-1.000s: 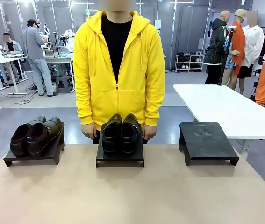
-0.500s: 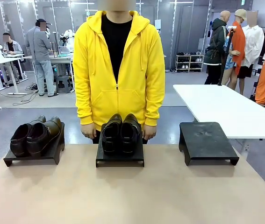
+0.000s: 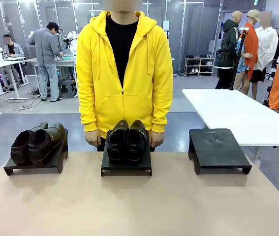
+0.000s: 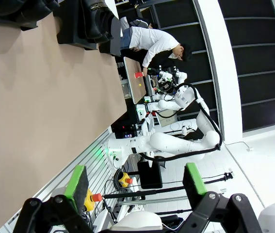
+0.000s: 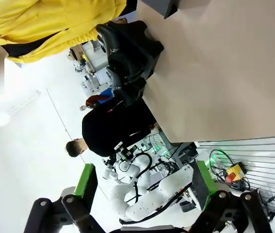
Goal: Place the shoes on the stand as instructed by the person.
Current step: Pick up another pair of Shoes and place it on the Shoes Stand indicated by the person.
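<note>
Both my pincers, left and right, are released and holding nothing. The near-black shoes sit on the middle stand, the brown pair far left. Glossy leather looks stiff and slippery; I'd pinch each shoe's collar.

The left gripper was held off the table with its green-padded fingers spread wide and nothing between them. The right gripper was likewise raised, its jaws wide apart and empty, its fingers rising from the near edge of its view.
</note>
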Robot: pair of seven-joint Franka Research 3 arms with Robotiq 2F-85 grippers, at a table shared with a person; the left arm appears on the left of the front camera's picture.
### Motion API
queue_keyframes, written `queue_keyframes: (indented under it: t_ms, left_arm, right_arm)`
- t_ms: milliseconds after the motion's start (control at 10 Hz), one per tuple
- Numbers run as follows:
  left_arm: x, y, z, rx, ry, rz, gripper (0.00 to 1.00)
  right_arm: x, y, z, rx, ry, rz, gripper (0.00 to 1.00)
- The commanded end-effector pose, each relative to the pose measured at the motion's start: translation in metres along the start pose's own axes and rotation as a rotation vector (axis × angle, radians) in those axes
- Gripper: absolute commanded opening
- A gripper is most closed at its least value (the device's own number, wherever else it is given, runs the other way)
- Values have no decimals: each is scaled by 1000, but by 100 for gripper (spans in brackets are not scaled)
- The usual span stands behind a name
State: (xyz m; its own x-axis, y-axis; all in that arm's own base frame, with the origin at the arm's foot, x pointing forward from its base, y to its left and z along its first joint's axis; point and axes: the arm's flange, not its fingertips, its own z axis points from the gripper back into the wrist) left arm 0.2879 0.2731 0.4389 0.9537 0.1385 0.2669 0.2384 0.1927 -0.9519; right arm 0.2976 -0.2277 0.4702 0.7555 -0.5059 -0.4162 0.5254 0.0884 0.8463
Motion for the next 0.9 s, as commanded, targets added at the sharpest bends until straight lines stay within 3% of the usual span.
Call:
queue_keyframes:
  t_ms: [0,800]
  left_arm:
    - [-2,-2,0,-7,4,-9,100]
    - [-2,-2,0,-7,4,-9,100]
  right_arm:
    - [7,-1,4,40,3,-23,100]
    - [5,-5,1,11,0,-19,100]
